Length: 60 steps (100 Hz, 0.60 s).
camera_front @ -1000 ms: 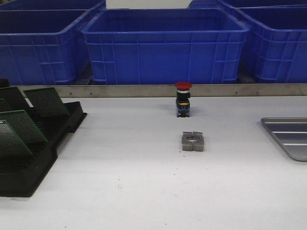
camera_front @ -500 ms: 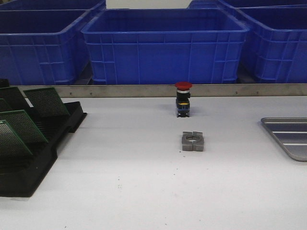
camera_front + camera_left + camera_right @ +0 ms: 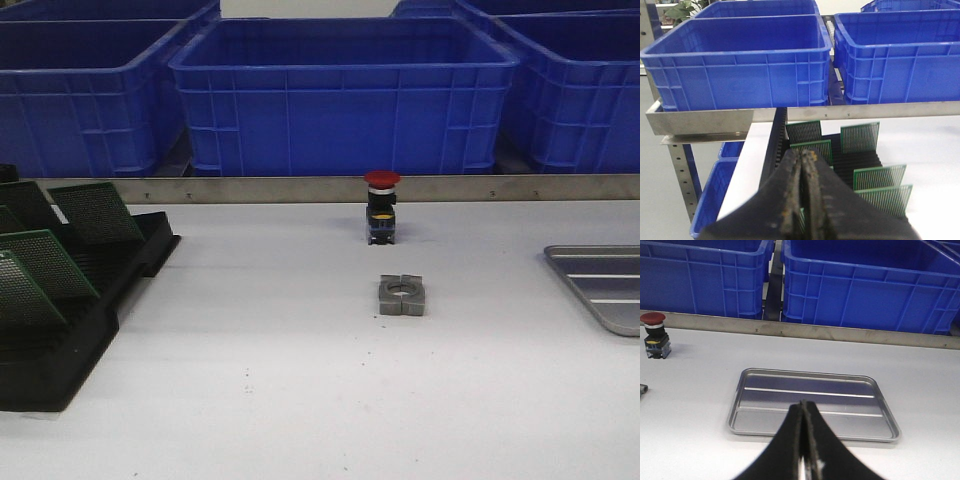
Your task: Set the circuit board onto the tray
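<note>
Nothing much has moved since a second ago: the green boards, the button and the metal block sit in the same spots in the front view, and no arm shows there.

The left gripper (image 3: 802, 200) has its two dark fingers pressed together with nothing between them. It is held level, short of the black rack (image 3: 860, 160), which sits at the left side of the white table (image 3: 280, 380). Green circuit boards (image 3: 858, 137) stand tilted in the slots of the rack. The green boards are well past the finger tips, and none is touching them.

The right gripper (image 3: 803, 440) is pressed together too and holds nothing. It is held level, short of the near edge of the grey tray (image 3: 812, 402). The tray lies flat at the right side of the table, well apart from the rack, and no board is in it.

A red push button (image 3: 382, 206) stands near the back of the table, in the middle. A small grey metal block (image 3: 402, 295) with a round hole lies just in front of it. Big blue bins (image 3: 345, 95) stand in a row behind the table.
</note>
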Available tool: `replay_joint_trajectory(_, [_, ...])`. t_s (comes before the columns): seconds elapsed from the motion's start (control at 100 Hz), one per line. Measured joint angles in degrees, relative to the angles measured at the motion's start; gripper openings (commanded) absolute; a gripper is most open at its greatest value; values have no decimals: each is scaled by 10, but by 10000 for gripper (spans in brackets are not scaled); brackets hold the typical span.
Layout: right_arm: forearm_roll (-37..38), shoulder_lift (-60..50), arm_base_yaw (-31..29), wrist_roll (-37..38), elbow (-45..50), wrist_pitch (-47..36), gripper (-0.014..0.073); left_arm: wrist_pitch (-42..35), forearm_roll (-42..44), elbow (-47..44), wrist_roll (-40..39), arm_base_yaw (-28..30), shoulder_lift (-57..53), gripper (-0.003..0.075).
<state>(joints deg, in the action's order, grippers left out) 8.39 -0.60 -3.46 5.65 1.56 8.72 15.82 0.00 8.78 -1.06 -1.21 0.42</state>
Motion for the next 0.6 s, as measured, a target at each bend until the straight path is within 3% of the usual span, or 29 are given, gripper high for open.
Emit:
replay_joint_trajectory(0.32, [0,0,0,0,0,0,-59,228,58,180,5,1,172,1])
replay_joint_trajectory(0.45, [0,0,0,0,0,0,-59,239,39,215,74,1,244,150])
replay_joint_trajectory(0.6, [0,0,0,0,0,0,-59,241,-25,240,223,1,329,329])
